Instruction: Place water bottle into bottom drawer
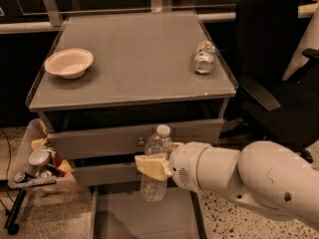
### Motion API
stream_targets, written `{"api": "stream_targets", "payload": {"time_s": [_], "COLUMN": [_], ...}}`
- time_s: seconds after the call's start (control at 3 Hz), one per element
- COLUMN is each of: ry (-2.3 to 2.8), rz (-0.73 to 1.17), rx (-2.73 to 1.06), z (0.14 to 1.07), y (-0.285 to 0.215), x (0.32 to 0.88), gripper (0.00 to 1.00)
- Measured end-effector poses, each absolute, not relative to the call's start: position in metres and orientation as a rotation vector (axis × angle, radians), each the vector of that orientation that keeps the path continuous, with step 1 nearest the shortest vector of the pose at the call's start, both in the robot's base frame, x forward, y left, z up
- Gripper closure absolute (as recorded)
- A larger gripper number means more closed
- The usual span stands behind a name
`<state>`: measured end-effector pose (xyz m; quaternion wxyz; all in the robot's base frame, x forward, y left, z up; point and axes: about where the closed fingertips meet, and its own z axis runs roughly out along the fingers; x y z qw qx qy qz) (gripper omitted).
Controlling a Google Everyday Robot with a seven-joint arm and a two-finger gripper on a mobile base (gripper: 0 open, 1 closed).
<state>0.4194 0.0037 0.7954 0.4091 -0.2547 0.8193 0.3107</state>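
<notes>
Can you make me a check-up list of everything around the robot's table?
surface: grey cabinet top, flat.
job's things: water bottle upright, just above the open bottom drawer.
clutter: bowl and a can on its side on top; side tray of small bits, left.
grippers: end effector shut on the water bottle, before the knobbed drawers.
cables: maybe a thin cord, far left.
surroundings: black chair, right.

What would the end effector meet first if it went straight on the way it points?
The end effector, gripping the water bottle, points picture-left along the drawer fronts. The way looks free up to the cluttered side bin, though depth is unclear.
</notes>
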Motion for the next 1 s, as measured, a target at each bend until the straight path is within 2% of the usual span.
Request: {"api": "stream_targets", "payload": {"time_s": [1.0], "ry": [2.007], "rz": [0.691], "rx": [-0.615], "z": [0.671], "y": [-0.002], "x": [0.450], "gripper": [1.00]}}
